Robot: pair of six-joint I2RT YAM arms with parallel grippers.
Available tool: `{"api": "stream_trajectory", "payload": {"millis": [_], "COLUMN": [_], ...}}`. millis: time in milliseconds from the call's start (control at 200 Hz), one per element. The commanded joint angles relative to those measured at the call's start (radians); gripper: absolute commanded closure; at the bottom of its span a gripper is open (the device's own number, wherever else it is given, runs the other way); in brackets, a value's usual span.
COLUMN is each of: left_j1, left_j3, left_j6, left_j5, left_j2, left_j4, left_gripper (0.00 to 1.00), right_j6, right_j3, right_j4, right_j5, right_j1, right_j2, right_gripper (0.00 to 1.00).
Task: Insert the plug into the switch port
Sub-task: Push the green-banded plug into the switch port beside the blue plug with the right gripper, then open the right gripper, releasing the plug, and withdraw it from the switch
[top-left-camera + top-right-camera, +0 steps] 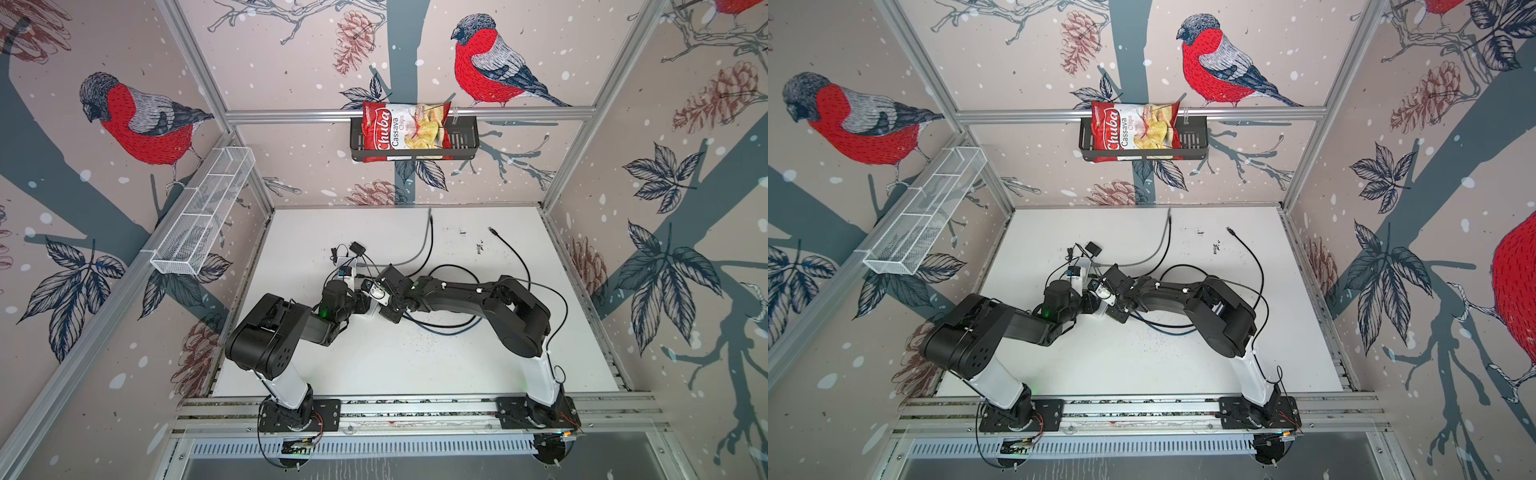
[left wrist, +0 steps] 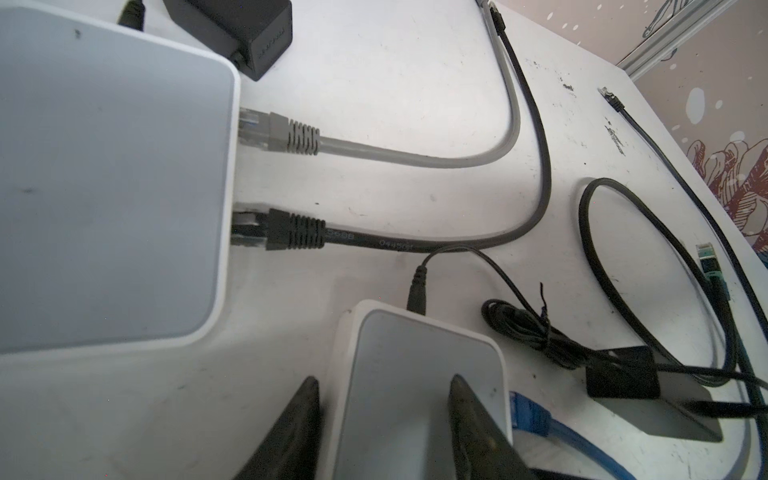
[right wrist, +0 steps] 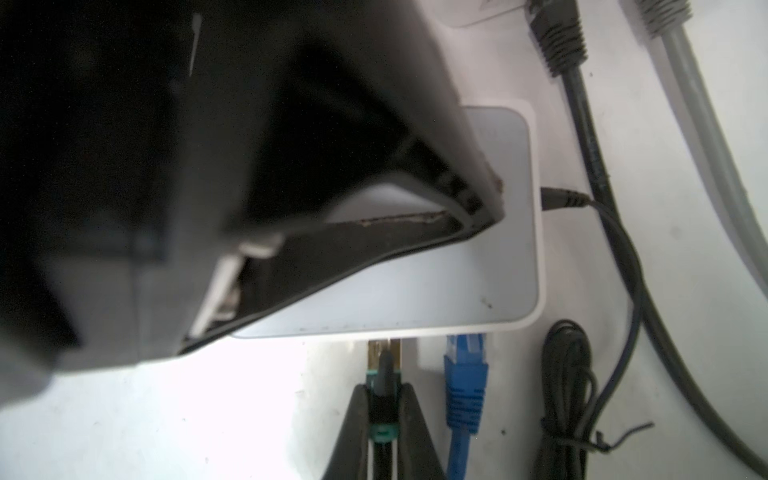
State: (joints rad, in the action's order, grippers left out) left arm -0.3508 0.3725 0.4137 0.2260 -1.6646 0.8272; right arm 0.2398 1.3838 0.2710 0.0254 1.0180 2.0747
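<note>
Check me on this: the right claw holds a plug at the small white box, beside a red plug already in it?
Nearly: the neighbour is a blue plug, not red, as the right wrist view shows. The right gripper does hold a green-collared plug at the small white switch.

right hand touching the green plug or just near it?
Touching. Right wrist view: the right hand is closed on the green plug, both fingers pressed against its boot, no gap.
</note>
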Motion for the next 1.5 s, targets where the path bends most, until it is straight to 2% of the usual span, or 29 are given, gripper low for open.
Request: {"api": "stream_trajectory", "payload": {"millis": [0, 160, 345, 450, 485, 505, 740, 840, 886, 901, 911, 916, 931, 1191, 1381, 1496], "left_j1": [-0.03, -0.028, -0.025, -0.018, -0.014, -0.013, 0.005, 0.01, 0.014, 0.015, 0.016, 0.016, 0.016, 0.019, 0.019, 0.019], "left_j3": [0.001, 0.01, 0.072, 0.095, 0.099, 0.101, 0.126, 0.128, 0.126, 0.127, 0.127, 0.127, 0.127, 0.138, 0.129, 0.11], "left_j6": [0.051, 0.024, -0.02, -0.021, -0.017, -0.017, -0.009, -0.006, -0.006, -0.006, -0.006, -0.007, -0.006, -0.015, -0.04, -0.069], "left_j5": [0.283, 0.205, 0.13, 0.105, 0.1, 0.097, 0.056, 0.011, -0.008, -0.016, -0.023, -0.026, -0.035, -0.225, -0.358, -0.363], "left_j2": [-0.002, 0.053, 0.092, 0.103, 0.103, 0.102, 0.098, 0.12, 0.134, 0.14, 0.144, 0.147, 0.153, 0.305, 0.415, 0.461], "left_j4": [-0.003, -0.077, -0.22, -0.244, -0.244, -0.244, -0.274, -0.291, -0.297, -0.302, -0.304, -0.306, -0.311, -0.412, -0.488, -0.507], "left_gripper": [0.51, 0.49, 0.37, 0.24, 0.06, 0.03, 0.03, 0.03, 0.03, 0.03, 0.03, 0.03, 0.03, 0.03, 0.03, 0.03], "right_j6": [0.018, 0.026, 0.049, 0.071, 0.076, 0.078, 0.079, 0.076, 0.078, 0.077, 0.076, 0.076, 0.075, 0.063, -0.021, -0.101], "right_j3": [-0.003, -0.061, -0.127, -0.153, -0.151, -0.151, -0.135, -0.138, -0.138, -0.139, -0.138, -0.137, -0.137, -0.155, -0.193, -0.227], "right_j4": [-0.346, -0.365, -0.367, -0.373, -0.364, -0.361, -0.324, -0.32, -0.317, -0.317, -0.316, -0.316, -0.314, -0.302, -0.305, -0.301], "right_j5": [0.142, 0.122, 0.115, 0.11, 0.108, 0.104, 0.098, 0.109, 0.12, 0.118, 0.117, 0.116, 0.116, 0.082, -0.029, -0.122], "right_j1": [0.008, -0.011, -0.039, -0.045, -0.048, -0.048, -0.073, -0.082, -0.088, -0.088, -0.088, -0.089, -0.091, -0.12, -0.182, -0.229], "right_j2": [0.019, -0.002, -0.029, -0.045, -0.043, -0.043, -0.028, -0.036, -0.044, -0.047, -0.049, -0.05, -0.052, -0.145, -0.238, -0.308], "right_gripper": [0.98, 0.97, 0.9, 0.83, 0.83, 0.82, 0.74, 0.66, 0.56, 0.4, 0.15, 0.07, 0.0, 0.01, 0.01, 0.01]}}
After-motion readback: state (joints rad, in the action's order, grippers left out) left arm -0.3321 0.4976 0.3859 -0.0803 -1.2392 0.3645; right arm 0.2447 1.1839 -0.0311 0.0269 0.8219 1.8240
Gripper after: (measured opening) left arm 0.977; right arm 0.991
